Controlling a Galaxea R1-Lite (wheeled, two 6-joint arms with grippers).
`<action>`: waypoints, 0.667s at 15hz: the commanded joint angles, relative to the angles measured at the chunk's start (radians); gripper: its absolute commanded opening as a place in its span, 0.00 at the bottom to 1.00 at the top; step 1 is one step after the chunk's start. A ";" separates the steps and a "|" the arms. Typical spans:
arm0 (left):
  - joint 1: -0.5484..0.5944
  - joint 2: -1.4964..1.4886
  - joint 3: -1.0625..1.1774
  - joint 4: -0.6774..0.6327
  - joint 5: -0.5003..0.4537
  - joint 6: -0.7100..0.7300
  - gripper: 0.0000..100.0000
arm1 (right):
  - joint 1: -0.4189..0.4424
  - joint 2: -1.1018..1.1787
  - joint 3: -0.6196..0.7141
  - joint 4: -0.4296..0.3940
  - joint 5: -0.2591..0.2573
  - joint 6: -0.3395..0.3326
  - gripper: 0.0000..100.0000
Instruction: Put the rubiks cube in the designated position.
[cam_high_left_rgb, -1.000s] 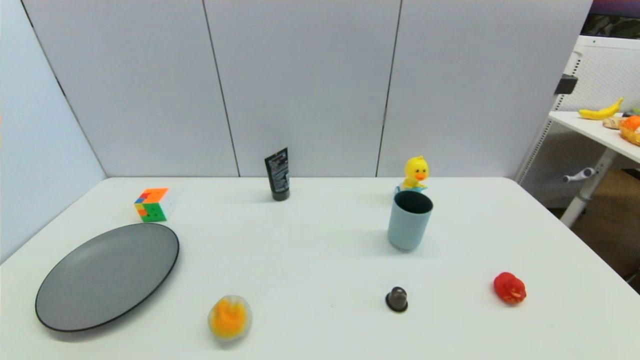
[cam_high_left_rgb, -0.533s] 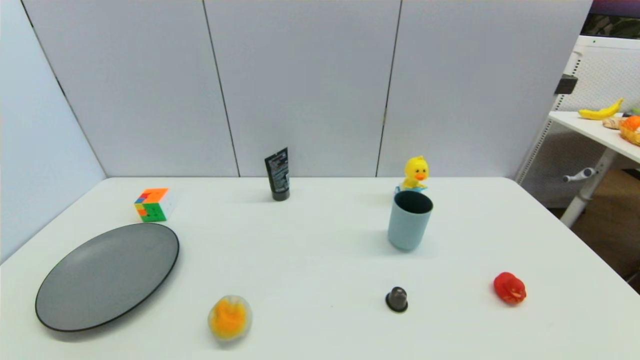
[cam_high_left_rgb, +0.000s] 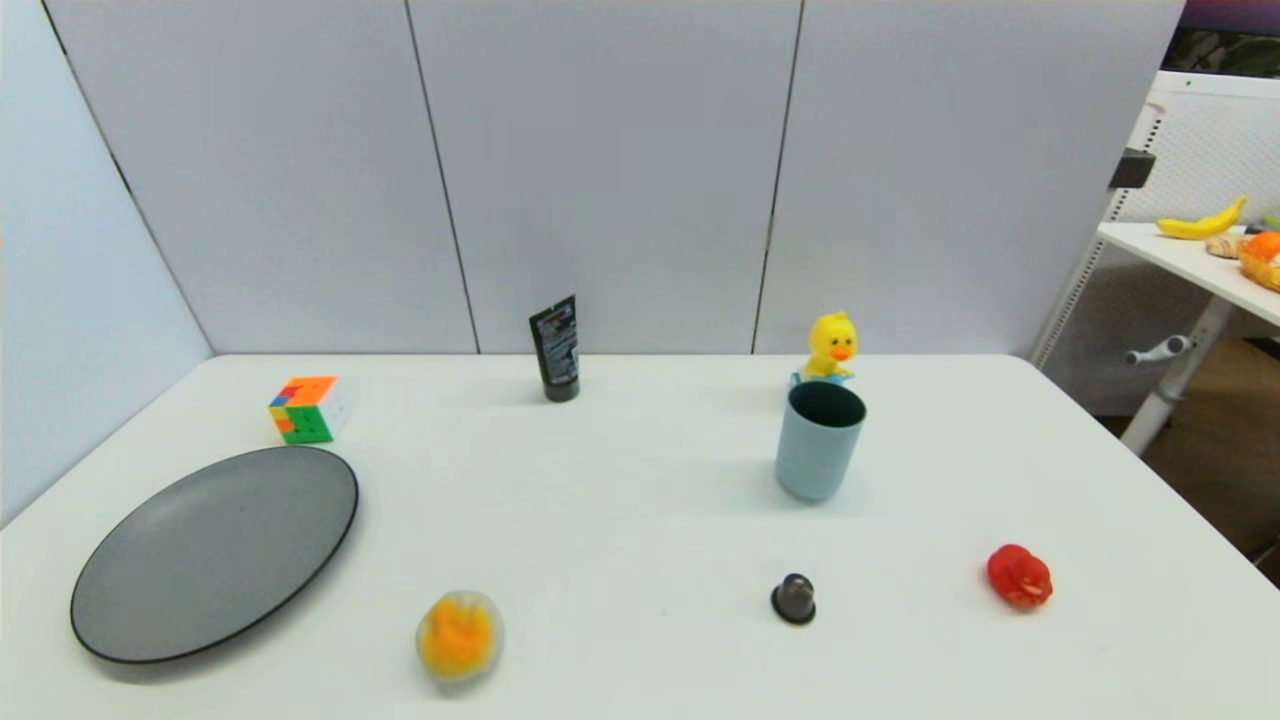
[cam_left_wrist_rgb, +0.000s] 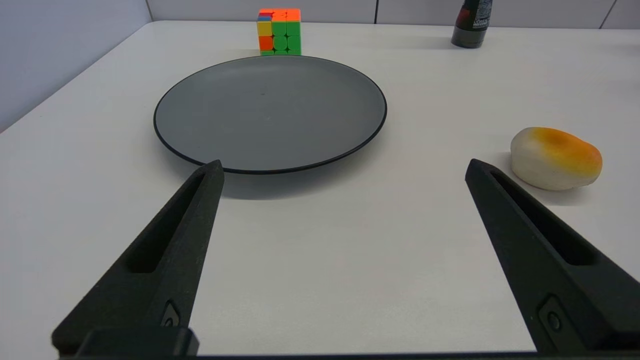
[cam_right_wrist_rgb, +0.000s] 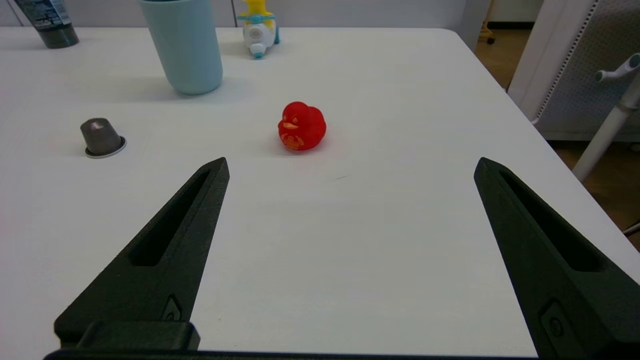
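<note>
No legible text on anything

White matte counter with rounded corners, evenly lit, only soft shadows. Pale grey-blue partition panels stand along the far edge, split by thin dark vertical seams; another panel of the same kind closes off the left side at an angle. Right side is open: brown wooden floor shows past the counter edge. Beyond it, a second white desk on a white metal leg with a grey crank handle. Behind that, a white perforated panel with a small black bracket. Dark strip of room at top right corner, detail unclear.
</note>
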 joint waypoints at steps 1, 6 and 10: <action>0.000 0.003 0.000 0.000 0.000 0.000 1.00 | 0.001 0.001 0.000 0.000 0.000 0.000 1.00; 0.000 0.003 0.000 0.000 0.000 0.000 1.00 | 0.001 0.001 0.000 0.000 0.000 0.000 1.00; 0.000 0.003 0.000 0.000 0.000 0.000 1.00 | 0.001 0.001 0.000 0.000 0.000 0.000 1.00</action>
